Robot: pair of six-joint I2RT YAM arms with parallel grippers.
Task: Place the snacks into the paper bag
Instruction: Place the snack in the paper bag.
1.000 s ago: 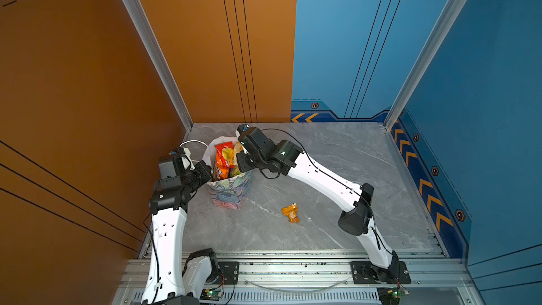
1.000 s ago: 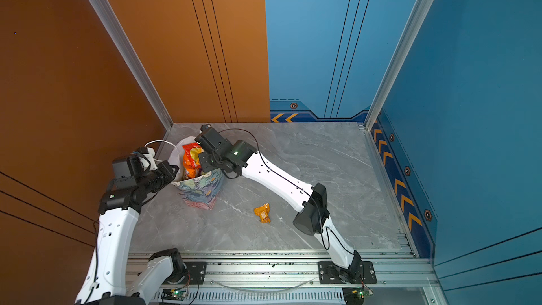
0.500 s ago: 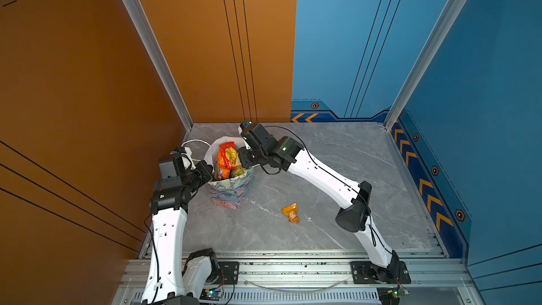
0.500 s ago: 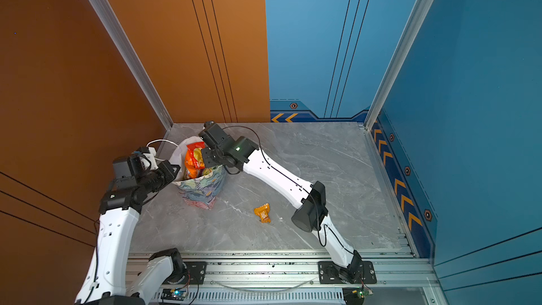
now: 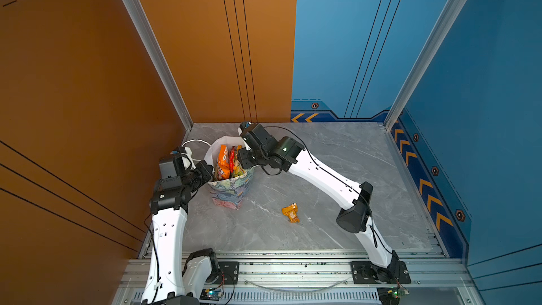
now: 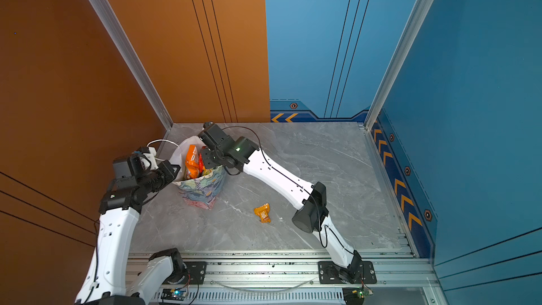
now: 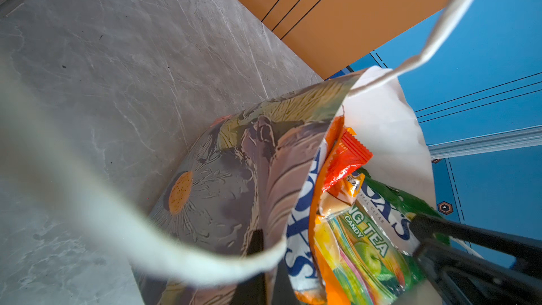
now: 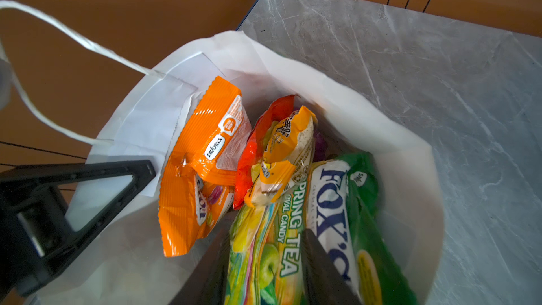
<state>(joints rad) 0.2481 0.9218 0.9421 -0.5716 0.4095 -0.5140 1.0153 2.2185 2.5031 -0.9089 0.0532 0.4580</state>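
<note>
Nearly there, by the look of it. Found the paper bag (image 5: 231, 193) upright on the worktop (image 5: 366, 142), near the back corner by the orange wall, mouth open.

Counted inside it, in the right wrist view:
- an orange packet (image 8: 202, 142) against the white inner wall
- a red one (image 8: 249, 154)
- a small yellow-orange one (image 8: 283, 145)
- a multicoloured Spring Tea packet (image 8: 264, 259)
- something purple (image 8: 319, 142), only glimpsed underneath

Cannot tell of anything deeper.

Saw the left claw (image 5: 208, 171) pinched together on the bag's rim, seemingly to keep the mouth spread. Saw the right claw (image 8: 265, 233) down in the mouth, jaws apart, either side of the Spring Tea packet; cannot tell about contact with it. Judged that packet as good as delivered.

Left to do: one small orange packet (image 5: 290, 213) lying alone on the worktop, well apart from the bag, nearer the right arm. Spotted no other snack outside the bag in both top views.
</note>
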